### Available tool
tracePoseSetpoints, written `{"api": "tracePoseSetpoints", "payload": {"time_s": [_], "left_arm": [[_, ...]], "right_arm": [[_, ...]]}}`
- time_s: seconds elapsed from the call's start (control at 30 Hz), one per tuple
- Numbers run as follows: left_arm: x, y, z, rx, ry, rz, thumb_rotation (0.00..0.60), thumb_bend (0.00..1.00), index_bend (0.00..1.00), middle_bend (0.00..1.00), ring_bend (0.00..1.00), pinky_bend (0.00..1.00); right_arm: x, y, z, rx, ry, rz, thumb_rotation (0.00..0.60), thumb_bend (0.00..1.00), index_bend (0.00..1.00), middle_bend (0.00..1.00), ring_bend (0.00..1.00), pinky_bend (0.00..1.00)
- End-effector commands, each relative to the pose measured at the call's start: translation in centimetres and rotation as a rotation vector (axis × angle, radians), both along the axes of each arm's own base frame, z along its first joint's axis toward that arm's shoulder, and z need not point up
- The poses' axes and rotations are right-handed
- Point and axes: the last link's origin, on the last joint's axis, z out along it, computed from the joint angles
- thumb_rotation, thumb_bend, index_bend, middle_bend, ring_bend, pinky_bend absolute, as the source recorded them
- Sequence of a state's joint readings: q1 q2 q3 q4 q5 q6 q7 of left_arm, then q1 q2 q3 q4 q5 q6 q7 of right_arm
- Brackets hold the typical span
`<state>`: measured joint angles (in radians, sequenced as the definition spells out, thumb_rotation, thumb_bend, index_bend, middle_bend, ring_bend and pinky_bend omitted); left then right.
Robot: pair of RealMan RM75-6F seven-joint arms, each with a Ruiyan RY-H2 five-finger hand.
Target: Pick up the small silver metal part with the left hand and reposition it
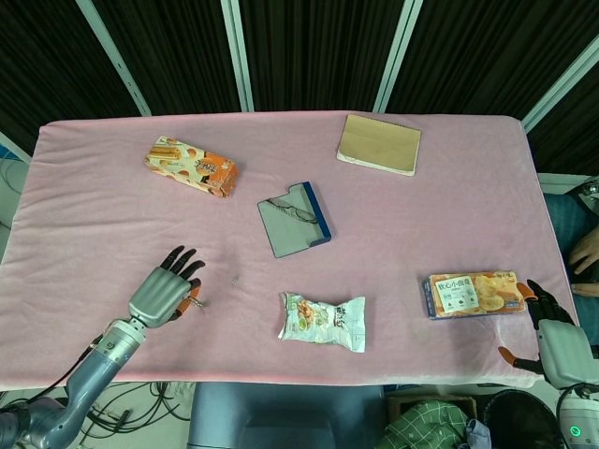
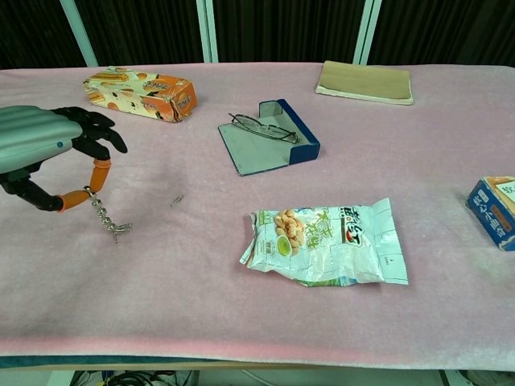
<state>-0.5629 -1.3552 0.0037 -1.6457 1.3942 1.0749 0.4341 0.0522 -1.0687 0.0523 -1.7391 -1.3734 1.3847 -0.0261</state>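
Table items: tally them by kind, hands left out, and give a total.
Snack boxes: 2, the orange box and the blue-ended box
Snack bags: 1
Glasses cases with glasses: 1
Notebooks: 1
Silver metal chains: 1
Loose paper clips: 1
Total: 7

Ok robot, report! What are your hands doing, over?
Left hand pinches the silver chain, its end touching the cloth. Right hand idle at the table edge, holding nothing. A loose clip lies nearby.
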Motion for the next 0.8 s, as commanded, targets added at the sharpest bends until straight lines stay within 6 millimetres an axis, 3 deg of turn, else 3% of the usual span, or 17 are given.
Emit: {"api": "tracePoseSetpoints", "payload": {"time_s": [0.03,0.3,0.57,0.8], "left_arm": [[0.3,0.3,0.2,0.010,-0.013,-0.001,0.600,0.43,0.56,0.18,0.00,0.00],[2.4,2.3,-0.1,0.009,-0.070,-0.016,0.600,0.43,0.56,0.18,0.00,0.00],[4.9,5.6,-1.4,0.031,-0.083,-0.042,0.600,0.43,0.56,0.18,0.00,0.00],[5.6,7.3,-3.0,0.023,-0.055,-0.052,0.600,0.43,0.56,0.18,0.00,0.00]], "right_arm": [[0.0,0.0,0.0,0.000,-0.002,-0.001,0.600,0.09,0.00,0.00,0.05,0.18],[0.0,0.0,0.0,-0.002,0.002,-0.002,0.600,0.09,0.00,0.00,0.05,0.18],[-0.1,-0.1,0.1,-0.003,0.002,-0.003,0.600,0.09,0.00,0.00,0.05,0.18],[-0.2,-0.1,0.1,-0.001,0.003,-0.010,0.600,0.09,0.00,0.00,0.05,0.18]]}}
